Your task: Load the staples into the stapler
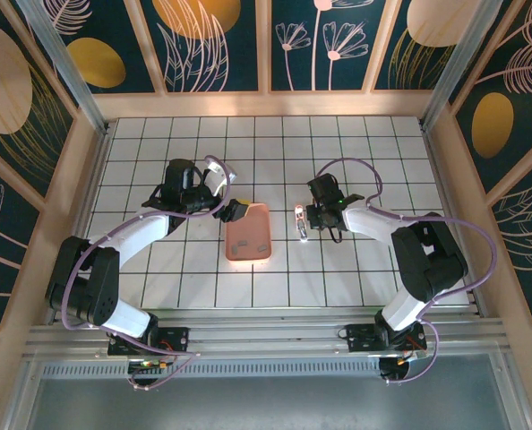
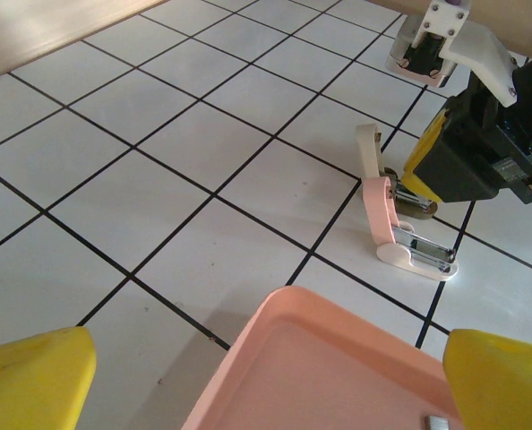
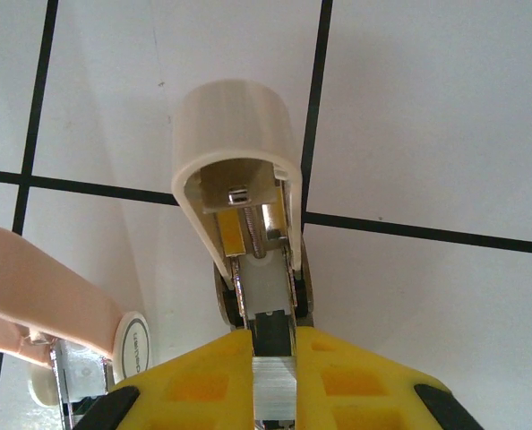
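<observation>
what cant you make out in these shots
1. Top view: the contents of the salmon-pink rectangular tray are too small to identify.
2. Left wrist view: a small grey piece in that tray is cut by the bottom edge.
3. Right wrist view: the shut right hand hides how far its grey metallic staple strip reaches into the open cream mini stapler.

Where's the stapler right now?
In the top view the stapler sits open just right of centre, next to the right pincer, with the pink tray on its left.
</observation>
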Controlling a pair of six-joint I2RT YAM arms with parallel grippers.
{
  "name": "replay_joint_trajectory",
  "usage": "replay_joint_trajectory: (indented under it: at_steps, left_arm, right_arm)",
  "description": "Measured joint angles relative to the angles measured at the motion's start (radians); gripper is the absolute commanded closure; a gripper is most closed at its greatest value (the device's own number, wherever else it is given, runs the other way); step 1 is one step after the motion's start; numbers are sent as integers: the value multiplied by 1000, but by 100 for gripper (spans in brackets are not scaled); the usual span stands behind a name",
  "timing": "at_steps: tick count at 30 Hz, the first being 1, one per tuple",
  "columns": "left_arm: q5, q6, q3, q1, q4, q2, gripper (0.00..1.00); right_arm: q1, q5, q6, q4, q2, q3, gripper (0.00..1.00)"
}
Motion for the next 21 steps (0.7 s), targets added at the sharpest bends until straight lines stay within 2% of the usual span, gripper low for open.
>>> replay_joint_trajectory:
  at_steps: [21]
  left_arm:
    - [0,0,0,0,0,0,1]
  right_arm:
    - [2,19,-61,22,0,0,86]
